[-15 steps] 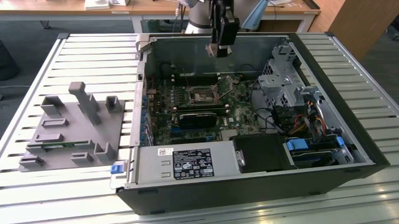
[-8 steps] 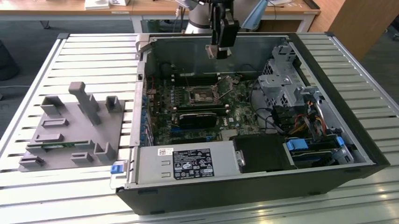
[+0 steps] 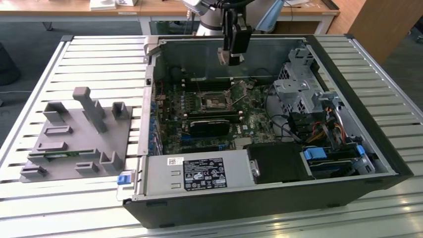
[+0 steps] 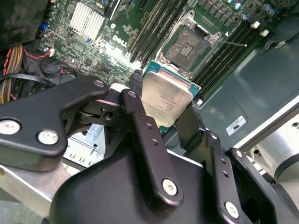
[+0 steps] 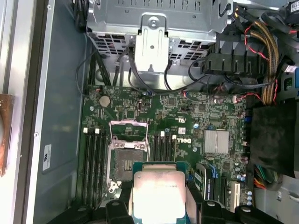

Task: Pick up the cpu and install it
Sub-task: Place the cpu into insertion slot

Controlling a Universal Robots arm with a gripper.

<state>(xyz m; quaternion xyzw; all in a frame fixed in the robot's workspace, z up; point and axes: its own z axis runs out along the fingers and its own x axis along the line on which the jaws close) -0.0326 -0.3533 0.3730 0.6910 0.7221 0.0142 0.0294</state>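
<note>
My tool [image 3: 231,59] is clamped on the cpu [image 4: 167,97], with its black fingers [image 4: 140,123] pressing on opposite edges and the metal top facing both wrist views. I see it held over the motherboard [image 5: 187,116], clear of the open socket [image 5: 125,161], inside the opened computer case [image 3: 278,198] on the slatted table [image 3: 92,54].

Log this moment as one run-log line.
gripper: shut on cpu | place: above motherboard in open case | socket: open, empty | install: not yet done
</note>
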